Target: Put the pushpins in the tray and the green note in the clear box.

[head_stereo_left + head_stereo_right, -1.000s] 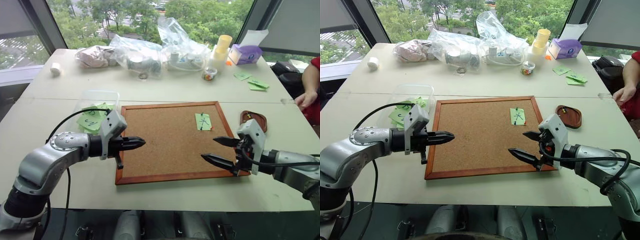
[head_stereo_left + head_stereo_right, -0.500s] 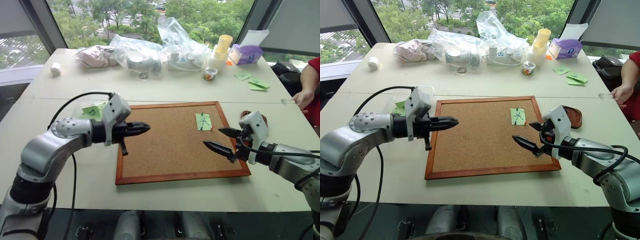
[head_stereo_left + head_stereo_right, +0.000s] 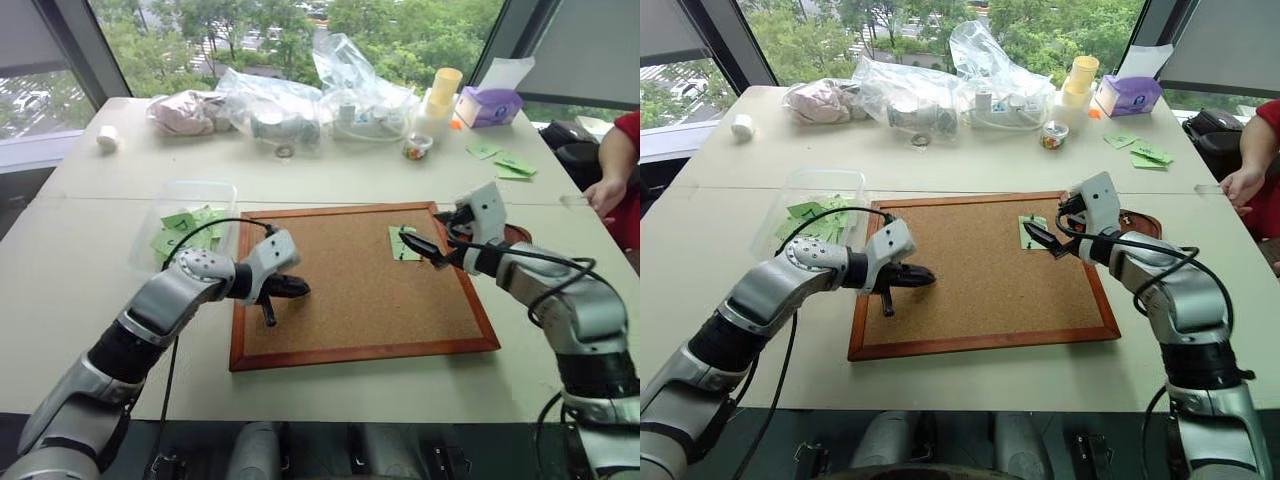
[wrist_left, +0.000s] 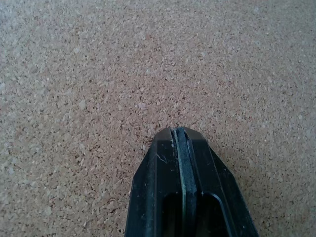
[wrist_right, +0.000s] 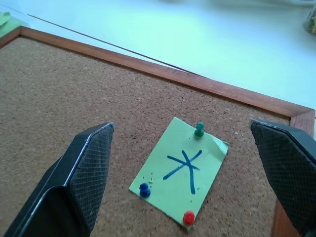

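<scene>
Right claw (image 5: 190,163) hangs wide open just above the green note (image 5: 181,174), one finger (image 5: 84,168) on each side of it without touching. One note bearing a dark X lies flat near the far right corner of the corkboard (image 3: 350,300), held by three pushpins (image 5: 144,189): one green at the top edge, one blue and one red at the lower corners. Left claw (image 3: 296,289) is shut, empty, its tip low over bare cork on the board's left part. One tray (image 3: 1143,222) sits on the worktop (image 3: 100,260) just right of the board, behind the right arm. One clear box (image 3: 192,215) stands left of the board, with several green slips inside.
</scene>
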Available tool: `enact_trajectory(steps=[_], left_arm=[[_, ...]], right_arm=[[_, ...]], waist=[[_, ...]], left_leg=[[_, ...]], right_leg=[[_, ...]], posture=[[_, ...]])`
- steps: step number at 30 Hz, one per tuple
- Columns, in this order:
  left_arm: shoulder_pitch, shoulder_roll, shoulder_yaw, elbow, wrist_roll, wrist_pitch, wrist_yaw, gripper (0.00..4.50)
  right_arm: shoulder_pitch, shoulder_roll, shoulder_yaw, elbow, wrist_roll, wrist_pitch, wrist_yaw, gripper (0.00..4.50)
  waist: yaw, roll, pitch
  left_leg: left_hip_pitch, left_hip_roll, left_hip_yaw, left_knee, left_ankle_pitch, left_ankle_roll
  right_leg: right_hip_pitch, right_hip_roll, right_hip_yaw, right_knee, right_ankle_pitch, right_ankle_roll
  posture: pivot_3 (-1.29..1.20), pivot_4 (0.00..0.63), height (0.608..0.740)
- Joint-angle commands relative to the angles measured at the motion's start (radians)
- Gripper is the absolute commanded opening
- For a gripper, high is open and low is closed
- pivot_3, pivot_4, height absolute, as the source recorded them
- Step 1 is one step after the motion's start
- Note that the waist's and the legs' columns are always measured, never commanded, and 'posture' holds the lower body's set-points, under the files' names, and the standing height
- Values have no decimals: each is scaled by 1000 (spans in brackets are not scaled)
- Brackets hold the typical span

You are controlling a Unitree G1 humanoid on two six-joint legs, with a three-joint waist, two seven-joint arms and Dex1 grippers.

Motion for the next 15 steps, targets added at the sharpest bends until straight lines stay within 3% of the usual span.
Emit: enact_trajectory(steps=[1,15], left_arm=[[11,0,-20,28,54,-19,-11,47],[45,-36,11,0,91,-2,5,47]], right_arm=[[-65,20,11,105,-62,-83,30,4500],[-213,95,37,459,-180,-240,149,4500]], waist=[[0,0,0],[0,1,-1]], left_leg=[[0,0,0,0,0,0],[2,0,0,1,0,0]], right_leg=[[0,0,0,0,0,0],[2,-1,0,2,0,0]], posture=[[0,150,735],[0,150,735]])
